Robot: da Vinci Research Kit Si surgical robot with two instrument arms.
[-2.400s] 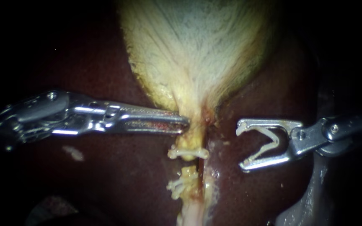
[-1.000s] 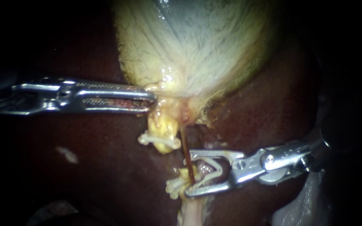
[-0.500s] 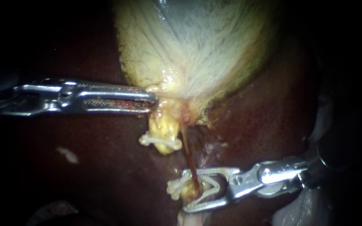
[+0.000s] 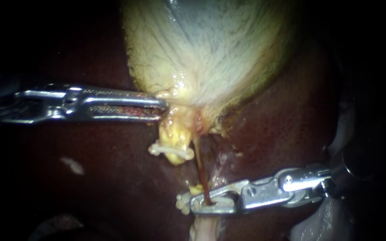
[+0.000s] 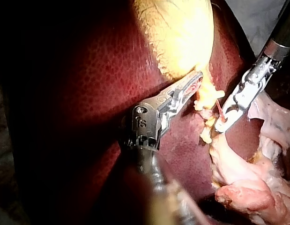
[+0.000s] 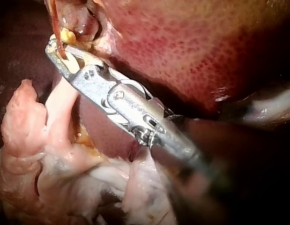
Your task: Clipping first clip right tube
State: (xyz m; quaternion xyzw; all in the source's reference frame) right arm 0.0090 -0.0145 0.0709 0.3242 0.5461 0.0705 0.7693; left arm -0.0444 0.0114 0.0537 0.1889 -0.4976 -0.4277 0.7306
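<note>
Right instrument: its end effector, gaping half a second ago with an open clip across it, is now drawn together on the right tube. Only a thin slit remains between its two halves. The tube is a thin dark-red strand. It runs down from the neck of the gallbladder and enters the end effector just behind the tip, pinched from both sides. The right wrist view shows the clip as a pale strip pressed flat inside the end effector, just behind the strand. Whether it has latched: cannot tell.

Left instrument: unmoved since a second ago. Its end effector is clamped on a yellow fold at the gallbladder's neck, with the tips meeting on the tissue. It sits well apart from the right end effector, near the tube's upper end.

Between the two end effectors a yellow stump hangs off the left tip, with an upper white clip across it. A lower white clip lies just beside the right tip; touching or not, cannot tell.

Dark red liver lies under both instruments. Pale pink tissue lies beside and beneath the right end effector.
</note>
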